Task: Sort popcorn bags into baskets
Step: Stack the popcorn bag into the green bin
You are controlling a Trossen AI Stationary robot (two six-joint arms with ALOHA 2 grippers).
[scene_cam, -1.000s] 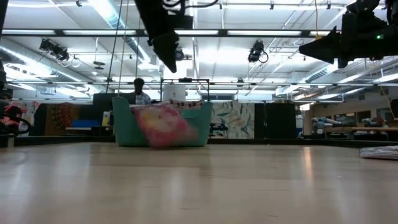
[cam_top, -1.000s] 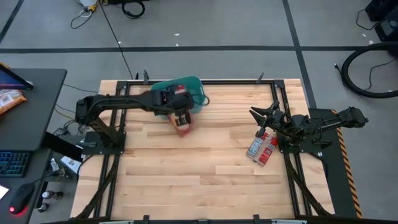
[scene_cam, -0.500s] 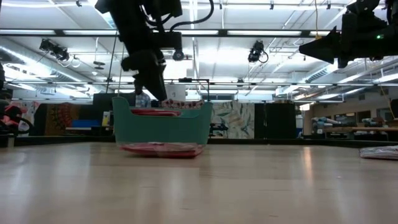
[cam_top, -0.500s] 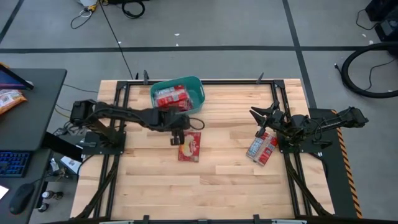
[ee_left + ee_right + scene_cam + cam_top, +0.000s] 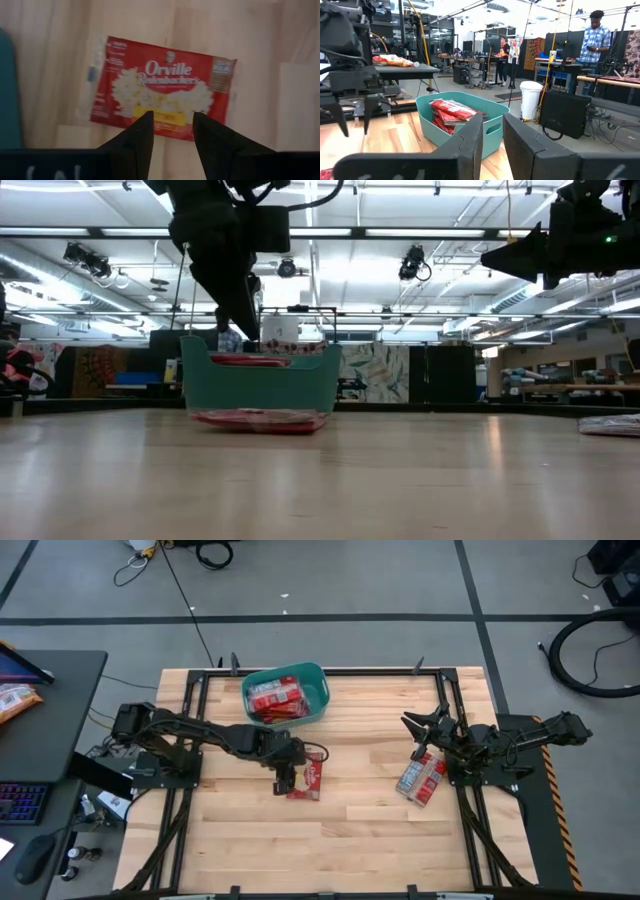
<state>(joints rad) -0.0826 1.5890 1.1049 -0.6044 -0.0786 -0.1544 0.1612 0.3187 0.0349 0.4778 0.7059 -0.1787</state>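
While left tool hovers open, packet (seemingly flat) clears tub.

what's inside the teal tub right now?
The teal tub holds red popcorn bags, stacked and visible in the right wrist view. How many lie underneath the top ones is hidden, as is the tub floor.

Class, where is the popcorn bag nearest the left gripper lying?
In the high view, that popcorn bag lies flat on the table, just below the teal basket, under the left gripper.
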